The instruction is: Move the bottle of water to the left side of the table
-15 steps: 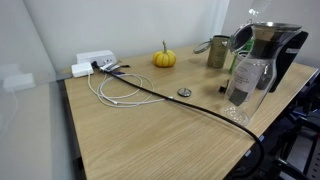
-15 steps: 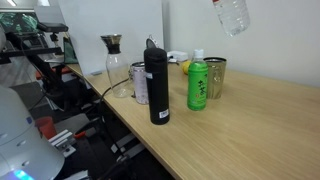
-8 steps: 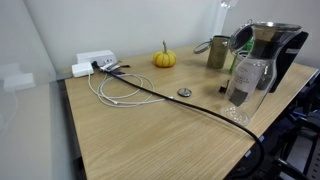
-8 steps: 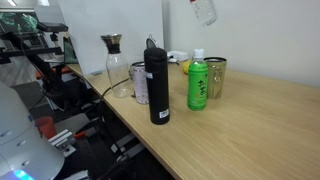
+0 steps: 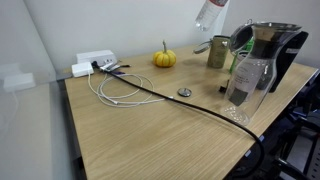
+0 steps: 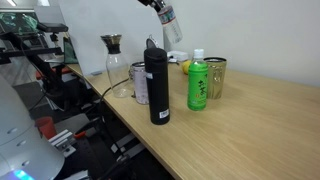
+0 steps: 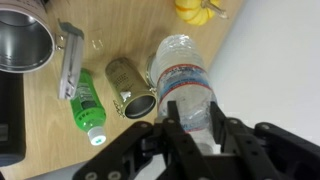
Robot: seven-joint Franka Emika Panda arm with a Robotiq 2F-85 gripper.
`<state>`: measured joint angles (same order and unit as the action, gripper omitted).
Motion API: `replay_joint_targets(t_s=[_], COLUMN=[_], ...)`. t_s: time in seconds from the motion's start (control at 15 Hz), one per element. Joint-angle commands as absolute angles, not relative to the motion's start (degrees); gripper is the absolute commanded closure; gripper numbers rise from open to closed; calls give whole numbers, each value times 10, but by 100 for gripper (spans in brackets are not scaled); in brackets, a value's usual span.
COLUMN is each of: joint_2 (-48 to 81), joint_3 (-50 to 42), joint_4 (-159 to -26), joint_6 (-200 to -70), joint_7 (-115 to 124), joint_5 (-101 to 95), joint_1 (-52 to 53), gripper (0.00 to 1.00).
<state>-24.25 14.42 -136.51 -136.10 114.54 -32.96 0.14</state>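
Note:
My gripper (image 7: pixel 192 120) is shut on the bottle of water (image 7: pixel 185 80), a slim clear ribbed bottle with a pale label band. I hold it tilted in the air, well above the light wood table (image 7: pixel 40 140). The bottle shows in both exterior views, near the top edge (image 5: pixel 207 14) and over the table's cluttered end (image 6: pixel 172 26). My gripper (image 6: pixel 161 12) grips it from above. The table shows in both exterior views (image 5: pixel 150 135) (image 6: pixel 255 135).
Below stand an olive metallic cup (image 7: pixel 132 88) (image 5: pixel 217 52), a green bottle (image 6: pixel 198 82) and a clear jug with a dark funnel (image 5: pixel 255 65). A black flask (image 6: pixel 157 85), an orange pumpkin (image 5: pixel 164 58), a white power strip (image 5: pixel 95 62) and cables (image 5: pixel 120 92) share the table.
The held bottle has travelled leftward across both exterior views and come somewhat lower, tilting as it goes. Nothing on the table has moved.

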Motion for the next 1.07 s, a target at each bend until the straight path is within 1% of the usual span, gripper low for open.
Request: replay_joint_targets(t_s=[0.0,0.4,0.67,1.0], joint_2=[-233,-199,-179,-154], joint_3=[142,177,200,201], joint_4=[-1409,-1467,-1482,-1490], joint_6=[-1415,-1461,-1469,-1483], joint_7=[1104,1086,1082,1085], joint_5=[-320,-352,-395,-472], joint_1=[15,30,37,44], gripper=[92,92,92,92])
